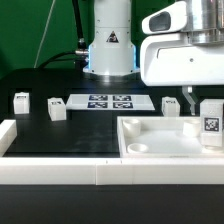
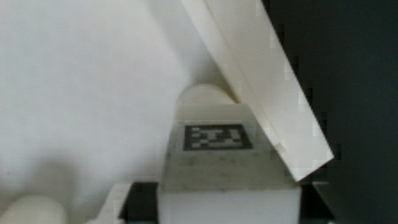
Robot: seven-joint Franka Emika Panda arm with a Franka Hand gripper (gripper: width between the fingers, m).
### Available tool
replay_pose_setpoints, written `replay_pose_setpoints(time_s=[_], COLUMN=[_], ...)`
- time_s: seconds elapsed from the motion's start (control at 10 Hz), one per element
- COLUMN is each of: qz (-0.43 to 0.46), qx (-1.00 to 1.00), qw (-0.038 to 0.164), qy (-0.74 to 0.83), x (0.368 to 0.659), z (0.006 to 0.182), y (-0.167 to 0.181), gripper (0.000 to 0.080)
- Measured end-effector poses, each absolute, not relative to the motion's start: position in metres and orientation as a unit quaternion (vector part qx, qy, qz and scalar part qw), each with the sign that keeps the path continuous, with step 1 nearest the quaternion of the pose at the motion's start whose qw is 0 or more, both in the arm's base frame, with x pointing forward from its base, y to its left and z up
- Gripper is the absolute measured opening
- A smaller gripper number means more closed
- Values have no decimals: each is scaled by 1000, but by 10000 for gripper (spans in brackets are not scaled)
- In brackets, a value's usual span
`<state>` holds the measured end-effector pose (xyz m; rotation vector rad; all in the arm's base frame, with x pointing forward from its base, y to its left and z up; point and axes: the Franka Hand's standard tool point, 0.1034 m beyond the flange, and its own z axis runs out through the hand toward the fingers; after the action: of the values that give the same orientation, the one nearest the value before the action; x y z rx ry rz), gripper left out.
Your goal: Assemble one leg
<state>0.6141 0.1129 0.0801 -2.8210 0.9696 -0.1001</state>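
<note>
leg (image 1: 210,122) in tool (image 1: 199,106), close beside tray wall (image 2: 267,85)

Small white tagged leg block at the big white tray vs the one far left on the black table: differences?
The tray leg stands tall and upright at the white tray; the far-left leg sits squat on the black table. The tray leg shows at the lower middle of the wrist view; the far-left leg is absent there. Both: white, black-and-white tag.
</note>
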Motion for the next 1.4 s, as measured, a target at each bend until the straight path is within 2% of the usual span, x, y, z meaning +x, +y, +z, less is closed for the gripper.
replay_pose_setpoints(time_s=[0.3, 0.4, 0.8, 0.9, 1.0, 1.1, 1.2, 1.3, 1.4], qz=[-16, -8, 13, 13, 12, 10, 8, 3, -1], qx=[-856, -819, -710, -711, -717, -734, -746, -791, -835], qw=[93, 91, 102, 102, 102, 102, 102, 102, 100], qy=[508, 567, 697, 695, 689, 672, 658, 604, 541], x=[615, 615, 615, 615, 615, 615, 615, 614, 613], z=[80, 80, 80, 80, 80, 80, 80, 80, 79], y=[112, 112, 111, 112, 112, 112, 115, 119, 122], gripper=[291, 291, 291, 391, 391, 561, 561, 634, 645])
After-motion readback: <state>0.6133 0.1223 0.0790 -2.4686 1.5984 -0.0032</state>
